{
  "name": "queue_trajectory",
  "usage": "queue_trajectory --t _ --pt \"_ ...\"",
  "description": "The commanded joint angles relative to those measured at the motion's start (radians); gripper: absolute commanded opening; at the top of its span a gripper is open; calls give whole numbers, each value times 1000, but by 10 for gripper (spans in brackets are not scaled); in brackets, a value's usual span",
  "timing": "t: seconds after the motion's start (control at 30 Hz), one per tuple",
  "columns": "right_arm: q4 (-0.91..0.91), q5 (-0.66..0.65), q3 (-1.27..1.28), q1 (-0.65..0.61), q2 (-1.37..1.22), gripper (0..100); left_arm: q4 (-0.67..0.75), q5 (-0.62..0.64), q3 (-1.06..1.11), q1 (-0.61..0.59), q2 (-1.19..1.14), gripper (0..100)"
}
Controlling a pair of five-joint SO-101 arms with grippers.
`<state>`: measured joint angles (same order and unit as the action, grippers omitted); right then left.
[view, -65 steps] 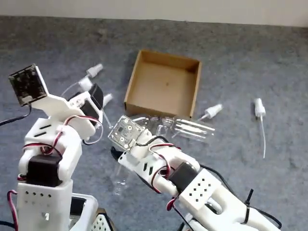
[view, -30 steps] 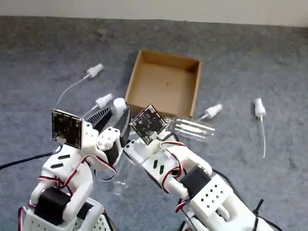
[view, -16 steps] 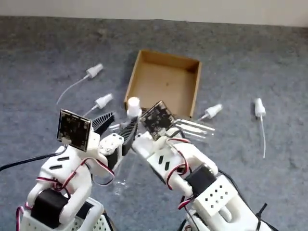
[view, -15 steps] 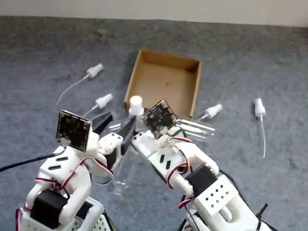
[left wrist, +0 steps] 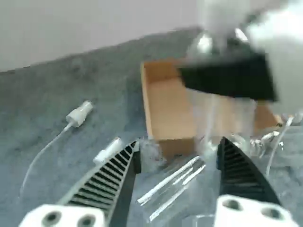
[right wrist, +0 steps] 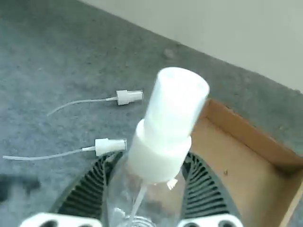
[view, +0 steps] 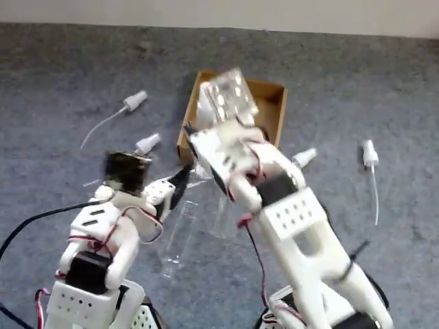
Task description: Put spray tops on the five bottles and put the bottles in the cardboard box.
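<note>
A clear bottle, already fitted with a white spray top, stands upright in the right gripper, whose two ribbed black fingers are clamped against its sides just below the collar. In the high view the right arm reaches forward so that its wrist sits over the left part of the cardboard box. The left wrist view shows the held bottle hanging in front of the box's open interior, above its near wall. The box lies open side up on the grey carpet. Uncapped bottles lie on their sides on the carpet just in front of the box's near wall. Whether any of them touches the wall cannot be told. The left gripper sits in front of the box's near-left corner, above these lying bottles. Its jaws are spread wide and nothing is between them. Four loose spray tops rest on the carpet with their thin dip tubes trailing. Two are to the left of the box. One is just off its near-right corner, and one is well apart to the right.
</note>
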<state>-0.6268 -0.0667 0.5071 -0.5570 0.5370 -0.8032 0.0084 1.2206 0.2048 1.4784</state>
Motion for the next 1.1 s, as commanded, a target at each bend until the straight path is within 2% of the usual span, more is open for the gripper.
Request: queue_trajectory --t 0.0,0.13,0.33,0.67,0.73,0.87,0.93,1.07 --pt "-99 41 -269 -48 -124 4 48 -12 -2 24 5 232" --pt "-153 43 -341 -101 -186 4 58 -14 5 24 4 232" --pt "-311 38 -344 -119 -151 4 207 -15 84 -35 4 232" --pt "-371 -2 -344 -110 -44 4 221 -15 90 -58 4 228" --pt "-360 -2 -344 -76 -58 4 218 -15 91 -53 4 228" --pt "-193 -9 -355 24 -151 4 195 -11 88 -61 16 222" --pt "-119 -11 -395 65 -246 4 152 -14 84 -88 16 187" --pt "-62 -11 -595 113 -499 4 153 -14 85 -153 16 113"
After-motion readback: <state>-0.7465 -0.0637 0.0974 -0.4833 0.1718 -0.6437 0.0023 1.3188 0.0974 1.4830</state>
